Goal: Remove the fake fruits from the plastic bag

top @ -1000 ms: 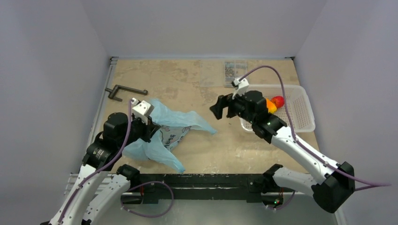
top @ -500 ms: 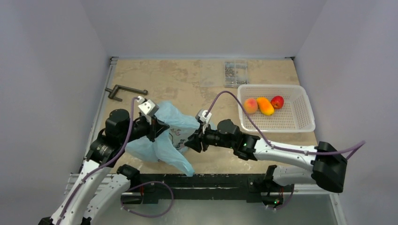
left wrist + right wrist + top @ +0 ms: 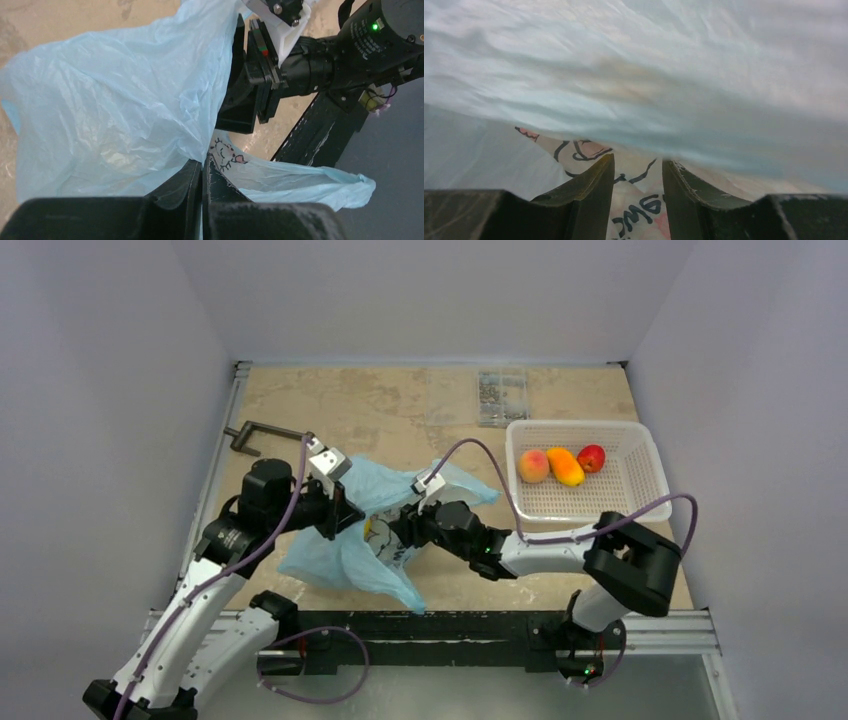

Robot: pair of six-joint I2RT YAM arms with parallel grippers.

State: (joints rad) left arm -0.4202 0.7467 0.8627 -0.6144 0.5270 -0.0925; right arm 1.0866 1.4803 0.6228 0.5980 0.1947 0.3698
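Step in hand, by my judgement: reaching into the plastic bag [image 3: 340, 558] for any fruit left inside; three fake fruits [image 3: 565, 467] lie in the white basket [image 3: 640, 502], well apart from it.

The left tool [image 3: 202, 162] is clamped on a fold of the bag. The right tool [image 3: 638, 161] is pushed into the bag, jaws partway apart, printed film in the gap; whether it grips, I cannot tell. Next it must find a fruit and close squarely on it.

Only the right wrist view shows that gap; only the top view shows the basket.
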